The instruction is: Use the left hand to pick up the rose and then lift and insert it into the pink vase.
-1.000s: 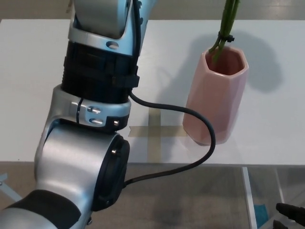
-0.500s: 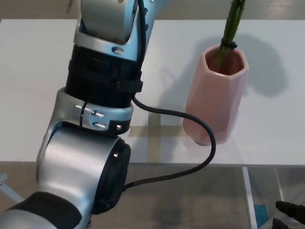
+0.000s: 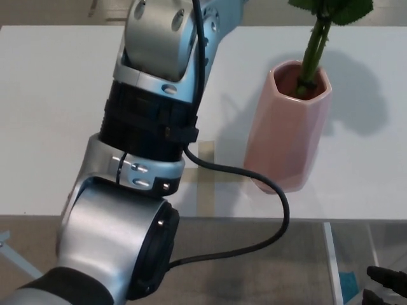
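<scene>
The pink faceted vase stands upright on the white table, right of centre. The rose's green stem stands in the vase mouth, reaching up to green leaves at the top edge; the bloom is out of the picture. My left arm, silver and black, rises from the lower left to the top edge, and its hand is cut off above the frame. A dark bit of my right hand shows at the bottom right corner, below the table's front edge.
A cross of beige tape lies on the table just left of the vase. A black cable loops from my left arm past the vase's base. The table's front edge runs across the lower part of the view.
The stem has sunk deeper into the vase, so its leaves now show at the top. My left arm has shifted to the right and leans more towards the vase.
</scene>
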